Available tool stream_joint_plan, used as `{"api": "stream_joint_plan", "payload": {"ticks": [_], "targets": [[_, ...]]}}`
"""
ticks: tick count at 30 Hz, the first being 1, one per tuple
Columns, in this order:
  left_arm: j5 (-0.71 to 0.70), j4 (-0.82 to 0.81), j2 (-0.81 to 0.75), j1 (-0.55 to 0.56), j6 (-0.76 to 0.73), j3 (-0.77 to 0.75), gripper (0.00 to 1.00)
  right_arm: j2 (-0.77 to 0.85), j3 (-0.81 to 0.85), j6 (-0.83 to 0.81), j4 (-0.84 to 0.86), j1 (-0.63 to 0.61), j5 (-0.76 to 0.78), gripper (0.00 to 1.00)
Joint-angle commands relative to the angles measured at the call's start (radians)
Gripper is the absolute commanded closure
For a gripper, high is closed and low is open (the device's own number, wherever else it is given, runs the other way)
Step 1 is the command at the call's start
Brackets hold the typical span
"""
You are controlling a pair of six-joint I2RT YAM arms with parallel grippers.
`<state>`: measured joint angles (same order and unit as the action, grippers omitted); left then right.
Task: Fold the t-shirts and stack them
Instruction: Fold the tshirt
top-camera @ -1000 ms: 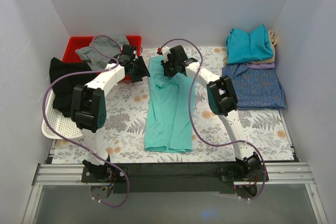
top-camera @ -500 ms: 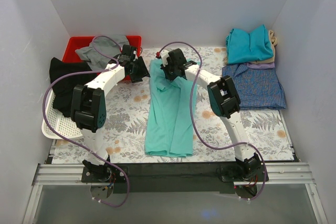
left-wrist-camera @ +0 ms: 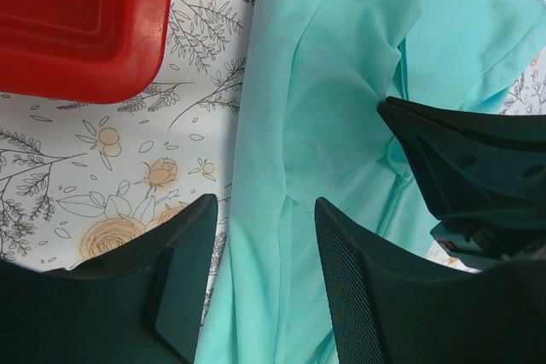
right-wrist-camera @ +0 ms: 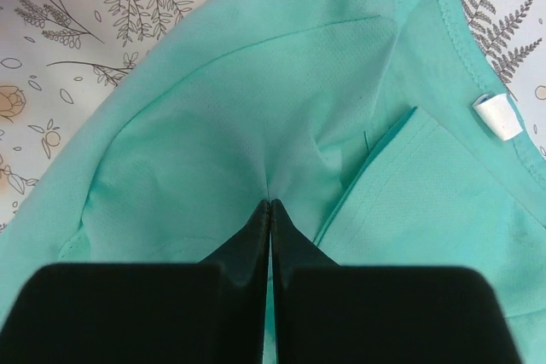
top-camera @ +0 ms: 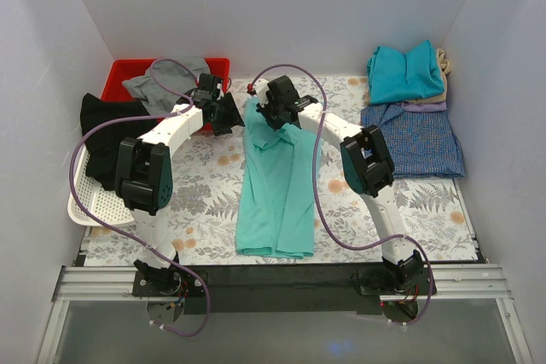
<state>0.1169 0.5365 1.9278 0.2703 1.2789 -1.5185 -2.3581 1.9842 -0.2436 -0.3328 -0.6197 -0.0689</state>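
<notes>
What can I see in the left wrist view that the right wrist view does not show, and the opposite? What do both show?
Only the left wrist view shows the red bin and the open left gripper. Only the right wrist view shows the white neck label. Both show the mint-green t-shirt, the flowered table cover and the right gripper, which is shut on a pinch of that shirt.

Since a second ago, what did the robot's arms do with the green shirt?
The right gripper, shut on the mint-green shirt, dragged it a little toward the robot. The left gripper, open beside it, and the folded shirts on the right stayed put.
</notes>
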Motion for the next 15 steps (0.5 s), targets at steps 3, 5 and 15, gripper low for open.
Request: {"api": "stream_joint_plan", "payload": {"ticks": [3, 5, 15], "targets": [[0.007, -0.018, -0.032, 0.001, -0.013, 0.007, 0.52, 0.079, 0.024, -0.017, -0.017, -0.011, 0.064, 0.99], [0.007, -0.018, -0.032, 0.001, -0.012, 0.011, 0.52, 0.085, 0.030, -0.022, -0.029, -0.015, 0.092, 0.99], [0.023, -0.024, -0.026, 0.001, -0.009, 0.011, 0.52, 0.109, 0.157, -0.052, -0.057, -0.052, 0.192, 0.99]]}}
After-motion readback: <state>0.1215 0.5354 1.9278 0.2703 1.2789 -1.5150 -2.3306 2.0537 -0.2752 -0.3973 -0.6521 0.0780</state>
